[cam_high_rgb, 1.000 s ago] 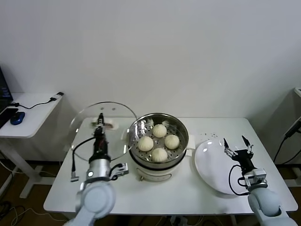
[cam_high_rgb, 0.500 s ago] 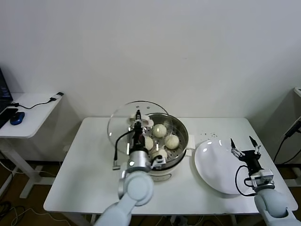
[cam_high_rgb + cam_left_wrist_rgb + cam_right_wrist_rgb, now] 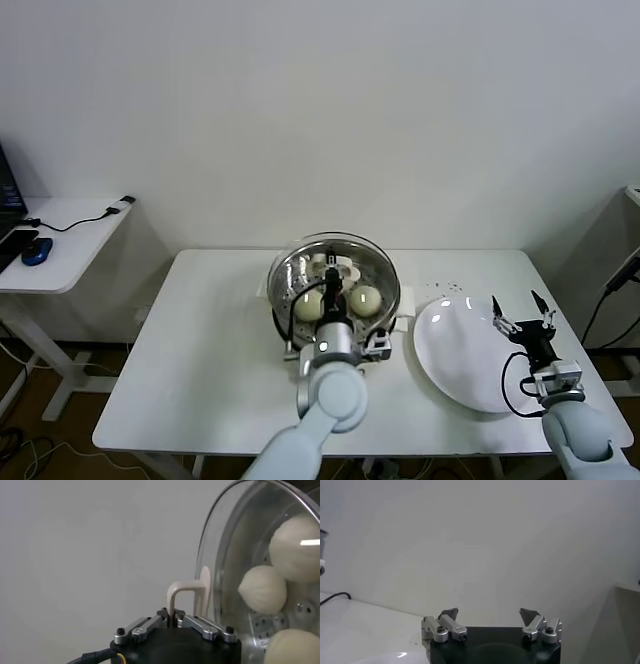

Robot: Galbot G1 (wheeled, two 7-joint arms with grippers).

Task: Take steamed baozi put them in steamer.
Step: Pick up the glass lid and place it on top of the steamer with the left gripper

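The steamer stands mid-table with steamed baozi inside; two of them show through the glass. My left gripper is shut on the white handle of the round glass lid, holding the lid over the steamer. In the left wrist view the left gripper pinches that handle, and baozi show behind the lid's glass. My right gripper stands open and holds nothing, above the right edge of the plate; the right wrist view shows the right gripper with its jaws wide apart.
A flat white plate lies to the right of the steamer. A side table with cables and a blue mouse stands to the left. The white wall is close behind the table.
My left arm has carried the glass lid from the table's left side rightward until it sits over the steamer. The right gripper has shifted slightly right and stayed open.
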